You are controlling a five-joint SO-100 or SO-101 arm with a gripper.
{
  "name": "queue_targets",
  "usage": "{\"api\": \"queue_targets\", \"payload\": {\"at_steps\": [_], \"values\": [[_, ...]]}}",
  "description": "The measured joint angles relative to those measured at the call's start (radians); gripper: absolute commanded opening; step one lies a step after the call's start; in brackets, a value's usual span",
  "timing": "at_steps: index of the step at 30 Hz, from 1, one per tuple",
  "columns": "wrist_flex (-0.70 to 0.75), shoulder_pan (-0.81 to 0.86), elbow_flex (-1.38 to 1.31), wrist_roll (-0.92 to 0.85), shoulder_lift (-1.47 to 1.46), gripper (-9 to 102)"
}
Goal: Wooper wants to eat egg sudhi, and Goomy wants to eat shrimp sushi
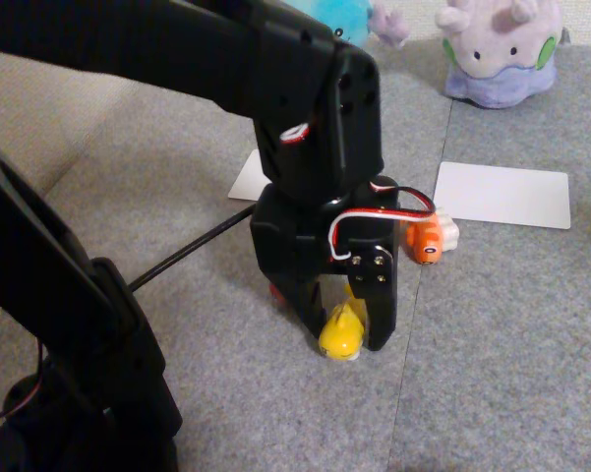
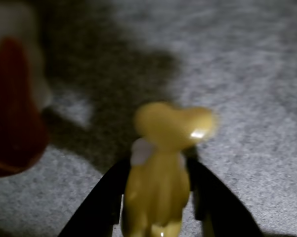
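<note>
Black two-finger pincer (image 1: 347, 329) is down on the grey carpeted surface (image 1: 511, 324), clamped on the egg sudhi (image 1: 341, 332), a small glossy yellow fish-shaped toy. Wrist view: both black fingers (image 2: 96, 207) press the toy's flanks, tail fin pointing up towards the camera. Judgement: hard, light, slick plastic; a mid-body side grip is right, the tapered tail would squirt out. Glossy orange shrimp sushi (image 1: 428, 238) sits just behind the arm, near a white card (image 1: 506, 194). Pale lilac plush Goomy (image 1: 500, 51) is at the far edge; light blue plush Wooper (image 1: 336, 14) is mostly hidden by the arm. Blurred red toy (image 2: 12, 108) lies left in the wrist view.
</note>
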Motion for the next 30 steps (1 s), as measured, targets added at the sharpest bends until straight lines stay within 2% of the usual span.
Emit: {"api": "queue_targets", "payload": {"at_steps": [6,13,22,30], "values": [[0.018,-0.002,0.003,-0.003,0.034,4],[0.146,-0.043,0.026,0.031,0.161,4],[0.302,-0.291,-0.071,0.25,0.465,4],[0.353,-0.506,-0.37,0.44,0.391,4]]}}
